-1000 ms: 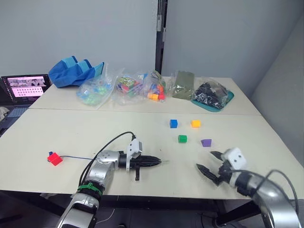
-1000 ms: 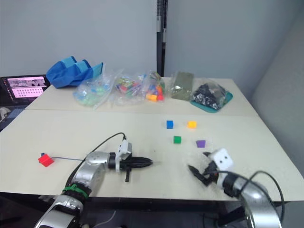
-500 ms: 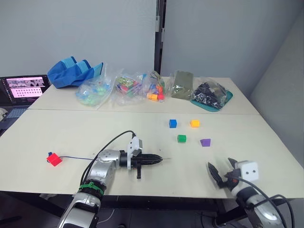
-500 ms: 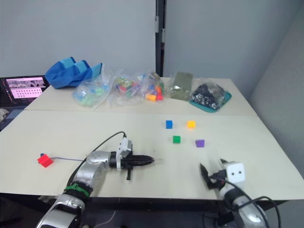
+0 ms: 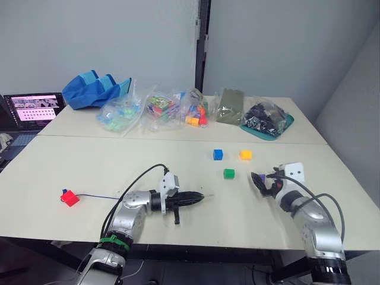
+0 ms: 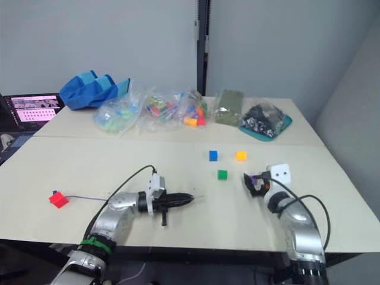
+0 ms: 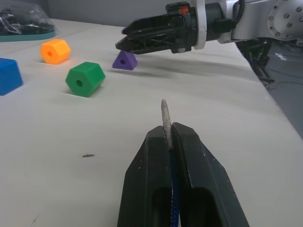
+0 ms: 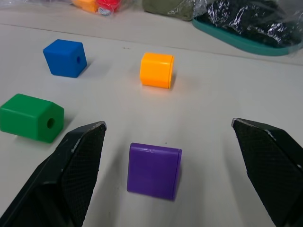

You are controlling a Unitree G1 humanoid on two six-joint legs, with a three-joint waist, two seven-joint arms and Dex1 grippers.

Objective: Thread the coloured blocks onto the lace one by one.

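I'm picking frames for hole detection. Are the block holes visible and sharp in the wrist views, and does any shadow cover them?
Left wrist view: the green block and purple block show dark holes, slightly soft, unshadowed. Right wrist view: holes on the blue block and green one are crisp; the purple block's top face shows no hole.

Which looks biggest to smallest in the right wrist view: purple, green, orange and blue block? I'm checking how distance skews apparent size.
1. Purple block, nearest the camera.
2. Green block.
3. Blue block.
4. Orange block.
Nearness likely drives this order, so true sizes stay unsure.
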